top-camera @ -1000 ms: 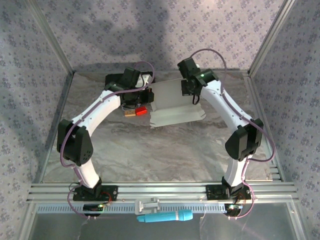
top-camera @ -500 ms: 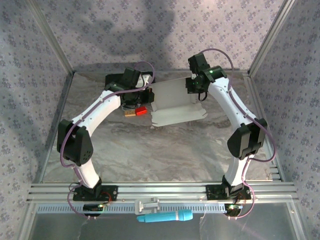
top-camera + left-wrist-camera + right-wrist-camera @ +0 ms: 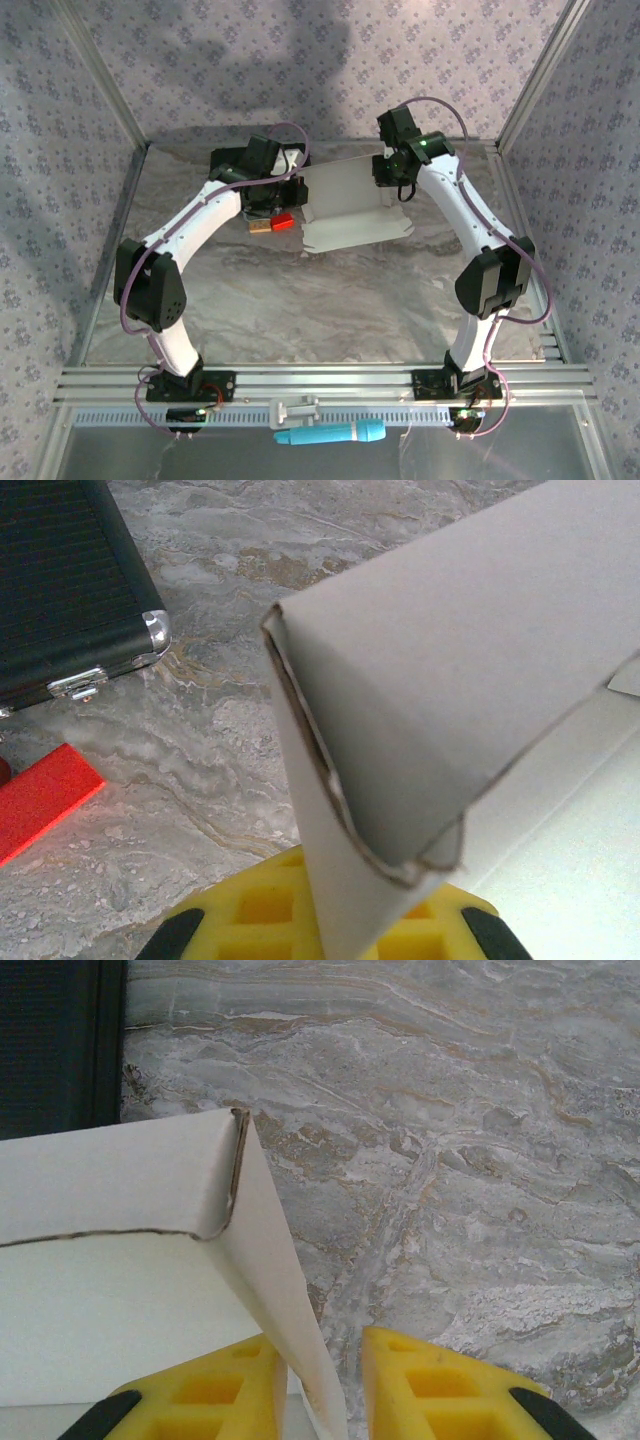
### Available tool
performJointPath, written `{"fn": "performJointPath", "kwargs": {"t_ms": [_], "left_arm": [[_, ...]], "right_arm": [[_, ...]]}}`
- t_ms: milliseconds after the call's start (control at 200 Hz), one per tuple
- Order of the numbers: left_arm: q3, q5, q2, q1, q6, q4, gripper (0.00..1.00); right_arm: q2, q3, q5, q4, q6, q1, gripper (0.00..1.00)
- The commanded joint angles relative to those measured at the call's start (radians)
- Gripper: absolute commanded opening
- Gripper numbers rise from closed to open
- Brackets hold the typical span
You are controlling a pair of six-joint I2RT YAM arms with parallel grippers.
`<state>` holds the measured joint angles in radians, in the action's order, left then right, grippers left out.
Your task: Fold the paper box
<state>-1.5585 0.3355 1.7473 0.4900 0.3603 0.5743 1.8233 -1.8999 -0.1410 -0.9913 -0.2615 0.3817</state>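
Left jaws are clamped on the paper box [image 3: 450,660] wall. Right jaws sit slightly open around another wall

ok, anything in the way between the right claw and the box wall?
Nothing visible. The paper box has its upright end wall inside the open right claw, with bare marble tabletop beyond it. The left claw pinches the opposite end.

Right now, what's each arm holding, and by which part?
Left jaws: shut on the paper box, pinching an upright side wall near its corner. Right jaws: open, straddling the opposite wall's edge, not gripping it.
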Motion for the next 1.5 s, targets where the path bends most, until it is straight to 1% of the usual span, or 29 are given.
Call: {"fn": "performJointPath", "kwargs": {"t_ms": [0,90,365,715,849,964,1019,1154,1219,1289,1319,1494], "left_arm": [[-0.034,0.017,-0.02,-0.008,-0.003,0.018,0.0],[-0.035,0.018,-0.02,-0.007,-0.003,0.018,0.0],[-0.034,0.016,-0.021,-0.007,-0.003,0.02,0.0],[-0.031,0.013,-0.028,-0.007,-0.001,0.021,0.0],[-0.029,0.013,-0.028,-0.008,-0.001,0.022,0.0],[-0.029,0.017,-0.028,-0.01,-0.001,0.021,0.0],[-0.031,0.019,-0.028,-0.01,-0.001,0.02,0.0],[-0.031,0.021,-0.026,-0.01,0.0,0.018,0.0],[-0.032,0.023,-0.024,-0.009,0.0,0.019,0.0],[-0.032,0.025,-0.025,-0.008,0.0,0.019,0.0],[-0.032,0.024,-0.025,-0.009,-0.001,0.021,0.0],[-0.035,0.022,-0.025,-0.008,0.004,0.022,0.0]], "right_arm": [[-0.001,-0.024,-0.003,-0.004,0.016,-0.012,0.28],[-0.001,-0.025,0.007,-0.004,0.022,-0.006,0.3],[-0.018,-0.011,0.033,0.006,0.019,-0.004,0.3],[-0.031,0.008,0.126,0.026,0.027,-0.009,0.37],[-0.04,0.017,0.18,0.031,0.029,-0.023,0.38],[-0.048,0.027,0.184,0.032,0.038,-0.034,0.38],[-0.047,0.027,0.181,0.031,0.043,-0.036,0.36],[-0.031,0.021,0.133,0.021,0.051,-0.021,0.37],[-0.015,0.011,0.09,0.013,0.05,-0.01,0.38],[0.007,-0.012,0.035,0.0,0.051,0.007,0.37],[0.018,-0.026,0.005,-0.009,0.05,0.014,0.35],[0.068,-0.106,-0.239,-0.083,0.011,0.07,0.13]]}}
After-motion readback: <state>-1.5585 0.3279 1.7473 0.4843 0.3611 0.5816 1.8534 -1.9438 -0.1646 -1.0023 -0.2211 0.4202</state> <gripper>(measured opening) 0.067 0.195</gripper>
